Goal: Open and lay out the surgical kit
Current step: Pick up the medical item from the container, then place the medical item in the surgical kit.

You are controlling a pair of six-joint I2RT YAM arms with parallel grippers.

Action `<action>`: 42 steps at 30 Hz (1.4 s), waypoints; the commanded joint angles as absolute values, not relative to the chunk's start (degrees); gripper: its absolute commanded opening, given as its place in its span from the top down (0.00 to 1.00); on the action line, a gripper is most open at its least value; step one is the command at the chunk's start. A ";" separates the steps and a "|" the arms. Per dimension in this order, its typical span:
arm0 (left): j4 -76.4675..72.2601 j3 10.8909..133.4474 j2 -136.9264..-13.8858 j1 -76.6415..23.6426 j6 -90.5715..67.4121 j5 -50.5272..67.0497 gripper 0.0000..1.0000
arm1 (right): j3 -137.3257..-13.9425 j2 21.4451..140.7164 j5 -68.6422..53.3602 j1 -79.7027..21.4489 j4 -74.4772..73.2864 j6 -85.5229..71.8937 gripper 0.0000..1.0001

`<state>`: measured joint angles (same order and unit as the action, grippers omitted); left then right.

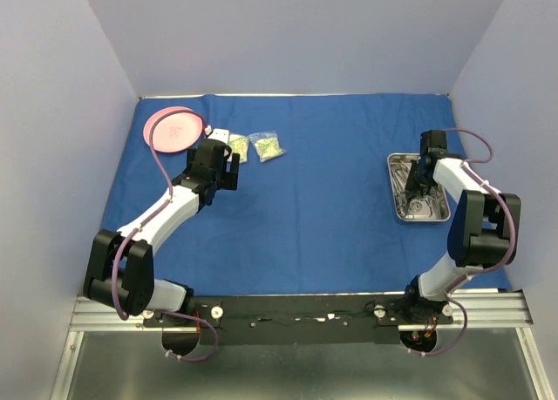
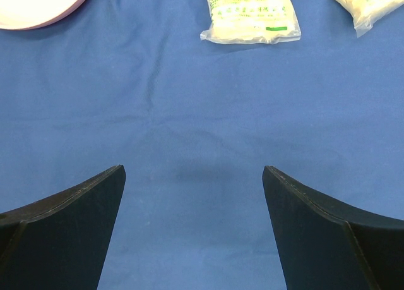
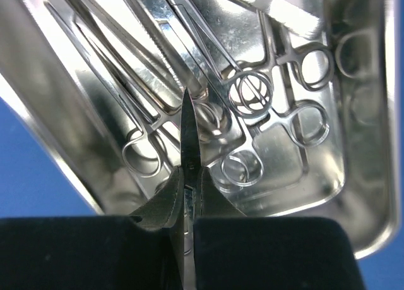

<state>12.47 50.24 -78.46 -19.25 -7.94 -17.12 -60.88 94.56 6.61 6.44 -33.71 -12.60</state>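
**Kit layout status: wrap open, instruments in tray**

The royal-blue cloth wrap (image 1: 305, 200) lay spread flat. Its surface was matte and woven, with faint shallow creases.

The rectangular steel tray (image 1: 392, 184) sat on the wrap's right side. Its walls were polished and mirror-bright, with rounded corners. Inside lay thin silver ring-handled forceps (image 3: 252, 94), crossed and overlapping, their loops toward the near wall.

Two clear yellow-green packets (image 1: 266, 145) lay flat near the wrap's far left, side by side but not touching. They were glossy, pillow-shaped, and crimped at the edges. A round pink plate (image 1: 172, 126) lay at the far left corner.

The left hand (image 1: 228, 172) hung above bare cloth, just short of the packets. The wrist view showed its matte black fingers (image 2: 63, 233) spread wide apart, gripping nothing.

The right hand (image 3: 187, 195) was positioned over the tray. Its fingers (image 3: 95, 252) were clamped together on a thin pointed steel instrument (image 3: 188, 132), seen edge-on with the tip directed into the tray. The frames do not show whether that tip touched the other instruments.
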 commanded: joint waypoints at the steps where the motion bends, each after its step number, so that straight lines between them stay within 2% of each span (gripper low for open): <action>1: 11.25 52.21 -78.13 -19.16 -7.38 -16.44 0.01 | -62.14 89.39 8.61 5.71 -37.44 -13.01 0.98; 12: 11.25 52.29 -78.05 -19.16 -7.56 -16.52 0.01 | -67.76 85.26 10.11 3.17 -41.48 -12.22 0.98; 20: 11.60 52.56 -78.14 -19.16 -7.91 -16.96 0.01 | -73.91 87.53 8.27 -7.28 -42.72 -15.55 0.97; 28: 11.78 52.73 -78.49 -19.16 -8.17 -17.31 0.01 | -76.11 96.83 6.42 -14.32 -37.37 -16.35 0.97; 34: 12.04 52.73 -79.19 -19.16 -8.26 -17.49 0.01 | -79.54 103.61 5.80 -14.68 -34.90 -14.59 0.97; 42: 12.04 52.73 -79.98 -19.16 -8.53 -17.14 0.01 | -91.91 116.87 7.47 -14.68 -35.86 -13.45 0.97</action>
<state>12.53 51.11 -79.24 -19.25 -7.99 -17.15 -84.18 110.50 6.55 -14.48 -36.93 -14.39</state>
